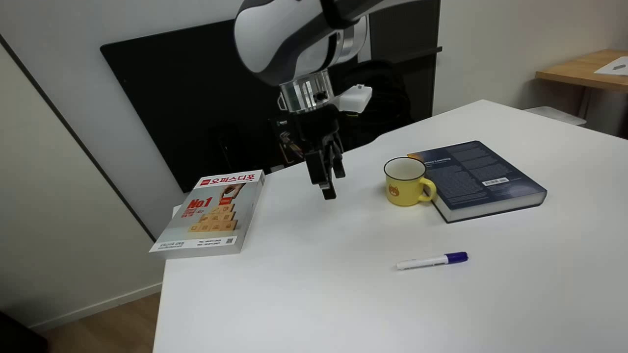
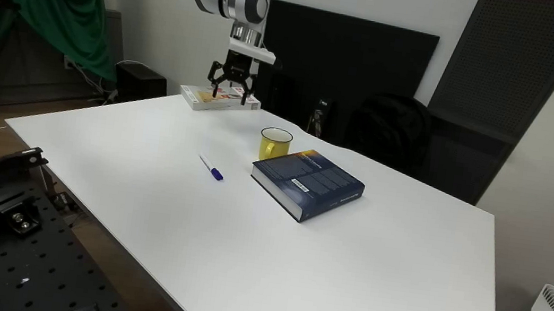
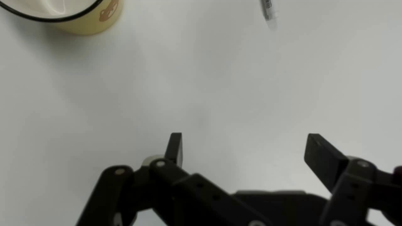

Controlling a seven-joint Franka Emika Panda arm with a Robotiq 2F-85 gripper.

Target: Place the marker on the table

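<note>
on your table (image 1: 294, 304) you have the marker (image 1: 426, 263) lying flat, a mug (image 1: 406, 192) just beside the blue book (image 1: 481, 179), and a pale book (image 1: 208, 215) at the edge.

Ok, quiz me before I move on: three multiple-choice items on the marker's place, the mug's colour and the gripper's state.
1. Where is the marker? A) on the blue book B) on the table C) on the floor
2. Outside, the mug is: A) red B) green C) yellow
3. The gripper is: A) open, empty B) shut, empty C) shut on the marker

1 B: it lies there in both exterior views.
2 C: both exterior views show its yellow wall.
3 A: the wrist view shows its jaws apart, nothing between them.
</note>
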